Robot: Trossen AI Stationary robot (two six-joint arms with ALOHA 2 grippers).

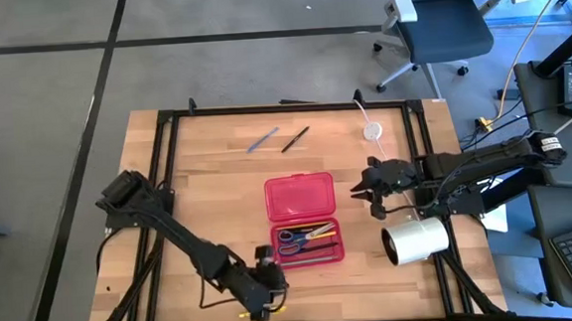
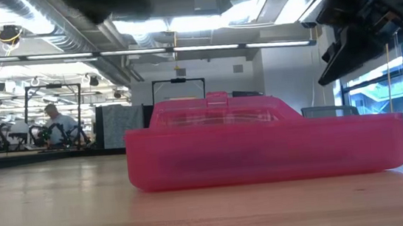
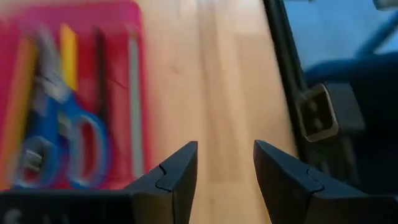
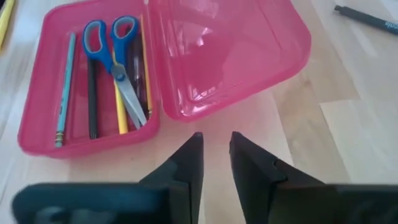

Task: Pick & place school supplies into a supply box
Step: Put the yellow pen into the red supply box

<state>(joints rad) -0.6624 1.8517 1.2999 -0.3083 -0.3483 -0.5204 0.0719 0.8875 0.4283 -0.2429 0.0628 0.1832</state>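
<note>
The red translucent supply box point(image 1: 304, 219) lies open in the middle of the table, its lid point(image 4: 230, 56) toward the far side. Its tray point(image 4: 87, 87) holds blue-handled scissors point(image 4: 115, 56) and several pencils. A blue pen point(image 1: 262, 140) and a black pen point(image 1: 296, 138) lie on the table near the far edge. A yellow pencil point(image 1: 271, 308) lies by the near edge, beside my left gripper. My left gripper point(image 3: 225, 162) is open and empty, near the front edge, left of the tray. My right gripper point(image 4: 216, 149) is empty, its fingers a narrow gap apart, just right of the lid.
A big white roll point(image 1: 415, 240) lies at the near right, beside the right arm. A small white disc point(image 1: 372, 130) with a cord sits at the far right. A black frame point(image 1: 283, 109) runs around the table top. An office chair point(image 1: 437, 22) stands beyond the far edge.
</note>
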